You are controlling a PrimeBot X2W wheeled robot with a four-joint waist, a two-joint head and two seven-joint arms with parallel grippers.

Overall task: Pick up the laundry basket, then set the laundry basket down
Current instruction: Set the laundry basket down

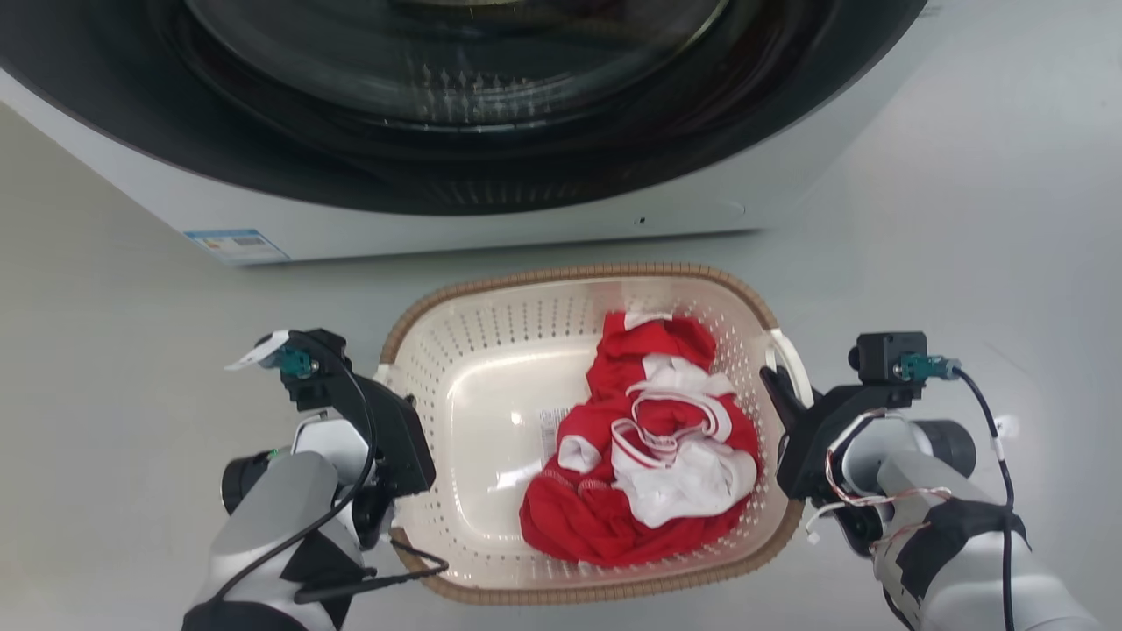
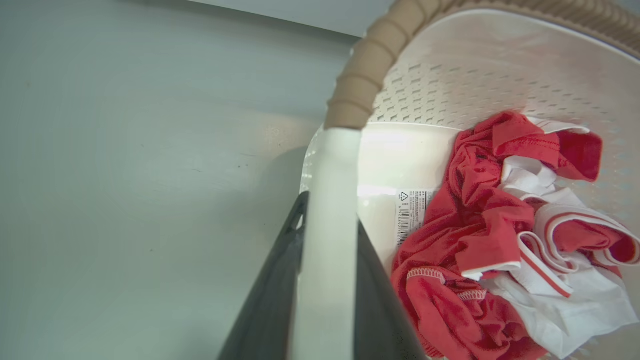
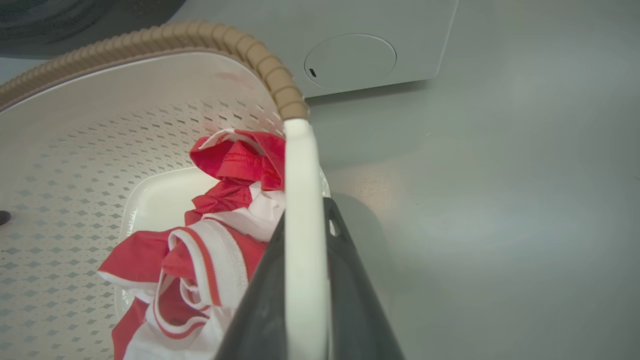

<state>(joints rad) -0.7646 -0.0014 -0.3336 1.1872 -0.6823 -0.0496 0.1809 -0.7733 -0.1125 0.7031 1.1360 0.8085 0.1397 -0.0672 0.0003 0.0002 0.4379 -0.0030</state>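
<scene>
A pale grey floor point(image 1: 105, 368) runs the width of the scene. A white front-loading washer point(image 1: 526, 219) stands at the back, its dark round door cut off by the top edge and a small blue label point(image 1: 235, 245) at its lower left corner. At left, the left gripper point(image 1: 386, 412) is clamped on the left handle point(image 2: 327, 210), a white loop, with the wrist view showing its dark fingers point(image 2: 275, 290) pressed against either side of the strap. At centre, just in front of the washer and between the two arms, is the laundry basket point(image 1: 491, 350), cream and perforated with a brown woven-look rim. Crumpled red-and-white clothes point(image 1: 649, 456) are heaped toward its right half, beside a barcode sticker point(image 1: 550, 431) on the base. At right, the right gripper point(image 1: 783, 412) is closed the same way on the right handle point(image 3: 300, 200), a dark finger on each side. Whether the basket's base touches the floor cannot be told. In the head view the left fingertips are hidden behind the gripper's own body, and the sticker's print is too small to read.
</scene>
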